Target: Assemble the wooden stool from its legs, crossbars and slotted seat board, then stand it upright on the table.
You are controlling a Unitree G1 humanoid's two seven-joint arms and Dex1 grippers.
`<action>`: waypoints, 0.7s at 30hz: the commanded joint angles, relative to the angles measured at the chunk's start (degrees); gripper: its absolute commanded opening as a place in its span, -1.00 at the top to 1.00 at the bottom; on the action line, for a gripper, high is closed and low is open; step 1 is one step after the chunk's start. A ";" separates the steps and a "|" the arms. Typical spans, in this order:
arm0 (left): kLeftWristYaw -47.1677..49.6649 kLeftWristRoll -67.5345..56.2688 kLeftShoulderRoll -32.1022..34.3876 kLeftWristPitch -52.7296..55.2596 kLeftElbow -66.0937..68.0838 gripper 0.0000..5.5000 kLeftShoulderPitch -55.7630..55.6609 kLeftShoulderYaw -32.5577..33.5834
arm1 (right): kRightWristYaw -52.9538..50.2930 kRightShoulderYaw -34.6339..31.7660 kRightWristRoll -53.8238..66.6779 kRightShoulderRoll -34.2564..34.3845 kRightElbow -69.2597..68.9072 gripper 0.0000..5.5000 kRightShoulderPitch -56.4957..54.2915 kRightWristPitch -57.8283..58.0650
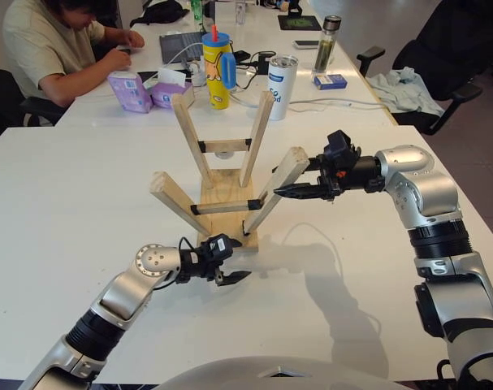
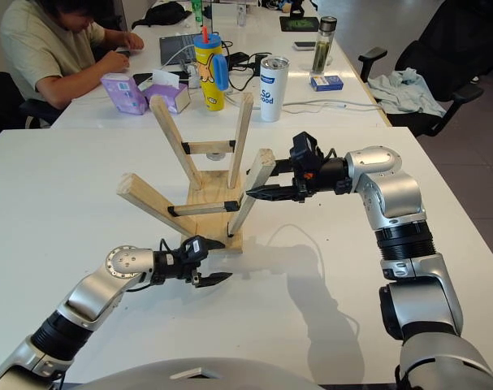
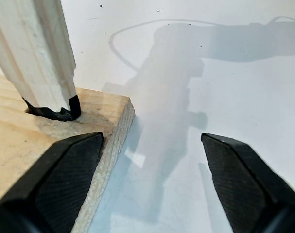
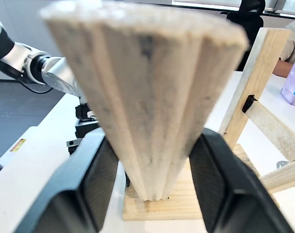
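The left wrist view's edge cuts off the leg (image 3: pixel 35 53) and seat board (image 3: pixel 21 131).

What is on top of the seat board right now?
Four legs stand in the seat board, splayed upward, with crossbars linking them in pairs. The right gripper has its jaws clamped on one of the legs. The board's underside, flat on the table, is hidden.

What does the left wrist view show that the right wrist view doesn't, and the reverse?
Left wrist view: the left gripper open, one finger over the board corner, and the leg seated black-footed in its slot. Right wrist view: the right gripper clamped on that leg higher up, a crossbar, and the left arm beyond. Both: the leg, the board, the white table.
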 commanded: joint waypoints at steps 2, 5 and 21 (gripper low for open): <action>0.43 2.69 0.02 3.33 4.44 -0.36 3.37 -2.47 | -5.73 2.76 -5.24 0.86 -1.16 0.25 3.84 -0.31; 0.83 2.64 -0.30 3.28 4.71 -0.36 3.67 -2.28 | -7.41 2.72 -5.29 1.12 -2.40 0.25 4.70 0.01; 1.99 2.54 -1.84 4.25 4.62 -0.36 3.19 -2.36 | -6.56 9.88 -5.73 -1.18 -12.55 0.25 6.73 2.97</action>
